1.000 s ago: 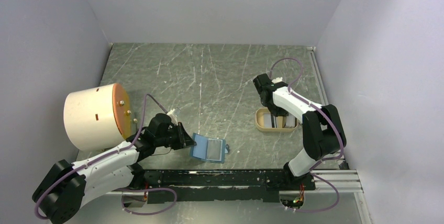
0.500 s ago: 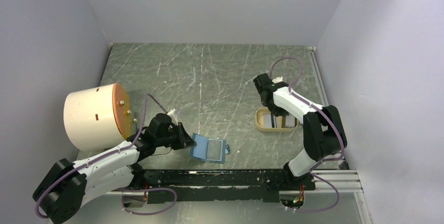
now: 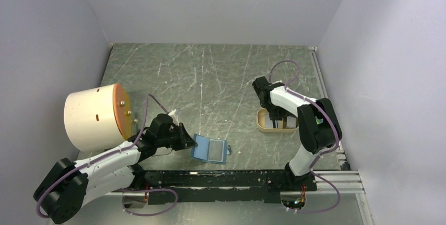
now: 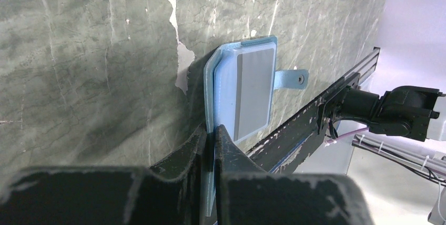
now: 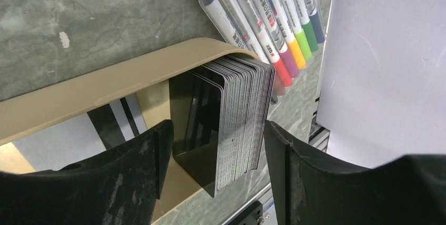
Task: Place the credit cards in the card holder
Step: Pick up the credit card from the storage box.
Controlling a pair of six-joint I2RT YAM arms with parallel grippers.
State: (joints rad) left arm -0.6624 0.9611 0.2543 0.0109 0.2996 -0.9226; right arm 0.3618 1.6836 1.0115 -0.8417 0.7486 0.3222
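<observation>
The teal-blue card holder lies open near the table's front edge, a grey panel facing up and its snap tab sticking out. My left gripper is shut on the left edge flap of the card holder. A thick stack of credit cards stands on edge inside the tan oval tray. Another card with a dark stripe lies flat in the tray. My right gripper is open, one finger on each side of the stack, apart from it. It hangs over the tray.
A clear pack of coloured markers lies by the tray's right end, close to the right wall. A large cream cylinder with an orange face stands at the left. A black rail runs along the near edge.
My right arm has swung a little to the left and its elbow has shifted, the gripper staying over the tray. My left gripper and the card holder have not moved.
</observation>
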